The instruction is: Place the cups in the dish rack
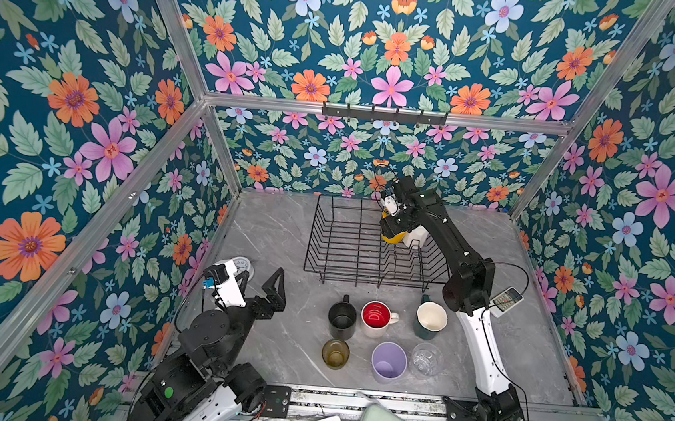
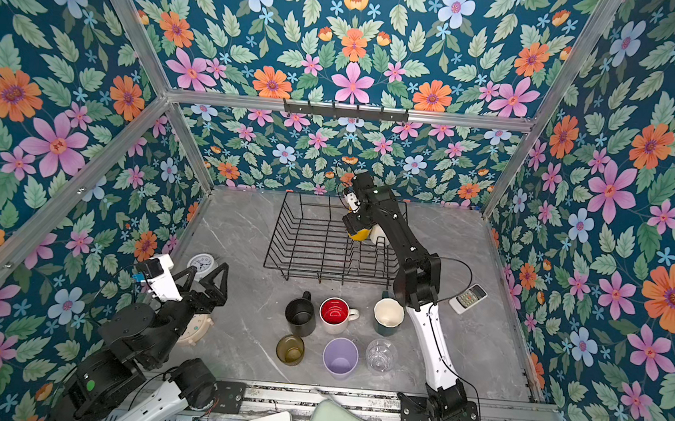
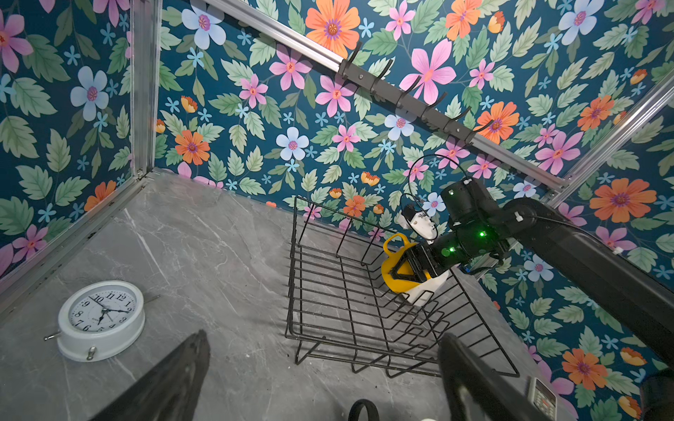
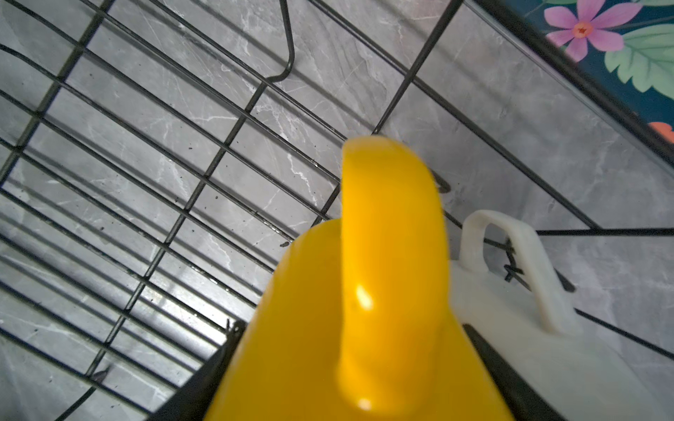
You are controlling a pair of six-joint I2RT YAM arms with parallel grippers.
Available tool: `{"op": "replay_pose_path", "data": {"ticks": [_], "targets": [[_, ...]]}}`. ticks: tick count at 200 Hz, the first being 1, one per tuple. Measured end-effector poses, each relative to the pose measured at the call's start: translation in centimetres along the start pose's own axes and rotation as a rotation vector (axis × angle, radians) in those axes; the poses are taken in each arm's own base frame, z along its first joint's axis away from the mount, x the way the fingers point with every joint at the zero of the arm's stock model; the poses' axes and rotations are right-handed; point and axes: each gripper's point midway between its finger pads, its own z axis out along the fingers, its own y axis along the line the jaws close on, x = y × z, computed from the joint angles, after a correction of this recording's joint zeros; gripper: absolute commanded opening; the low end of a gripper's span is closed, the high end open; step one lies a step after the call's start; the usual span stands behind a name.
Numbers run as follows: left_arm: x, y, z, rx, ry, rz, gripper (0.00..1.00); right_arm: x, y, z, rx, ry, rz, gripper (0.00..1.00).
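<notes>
The right gripper [image 3: 406, 269] is clamping the yellow mug [image 3: 392, 282] across its body, holding it tilted with the handle uppermost inside the dish rack [image 3: 290, 262], just beside a white mug [image 3: 425, 293]. The left gripper [image 1: 257, 287] is hovering wide open and empty. The mug is looking glossy, stiff and probably breakable (likely slippery too), so gripping its body squarely is seeming safest. Other cups, a black mug [image 1: 342, 318] among them, are waiting on the grey marbled table [image 1: 283, 236] between flowered walls [image 1: 395, 58].
</notes>
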Motion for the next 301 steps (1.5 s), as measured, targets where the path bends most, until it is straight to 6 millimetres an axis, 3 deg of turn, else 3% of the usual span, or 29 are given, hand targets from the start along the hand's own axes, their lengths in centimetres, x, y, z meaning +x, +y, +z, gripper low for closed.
{"op": "replay_pose_path", "data": {"ticks": [120, 169, 252, 301], "targets": [[0.4, 0.1, 0.1, -0.003, 0.006, 0.000, 1.00, -0.1, 0.4, 1.9, 0.002, 0.000, -0.019, 0.00], [0.4, 0.1, 0.2, -0.003, 0.007, -0.007, 1.00, 0.0, 0.4, 2.4, 0.001, 0.004, -0.019, 0.22], [0.3, 0.1, 0.0, -0.001, 0.002, -0.016, 1.00, 0.1, 0.6, 3.2, 0.013, 0.004, -0.054, 0.48], [0.3, 0.1, 0.0, -0.001, 0.002, -0.017, 1.00, 0.2, 0.7, 3.3, 0.039, 0.007, -0.091, 0.43]]}}
